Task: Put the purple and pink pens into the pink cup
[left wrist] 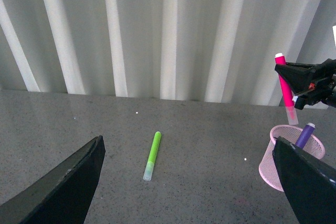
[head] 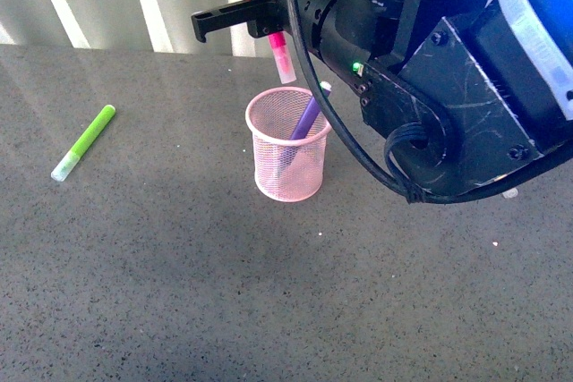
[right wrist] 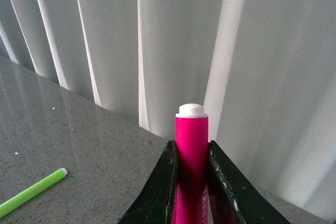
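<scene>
half done as i read it: purple pen (head: pixel 306 118) stood leaning inside the pink cup (head: pixel 285 172) on the tabletop (head: pixel 179 292). pink pen (head: pixel 281 56) was clamped in my right jaws, roughly upright, clear cap down, hanging just above the cup's far rim, not in yet. left jaws were wide apart, empty. left to do: line it over the opening, lower, let go. lime-green marker (head: pixel 85 142) lay well apart, not needed.
</scene>
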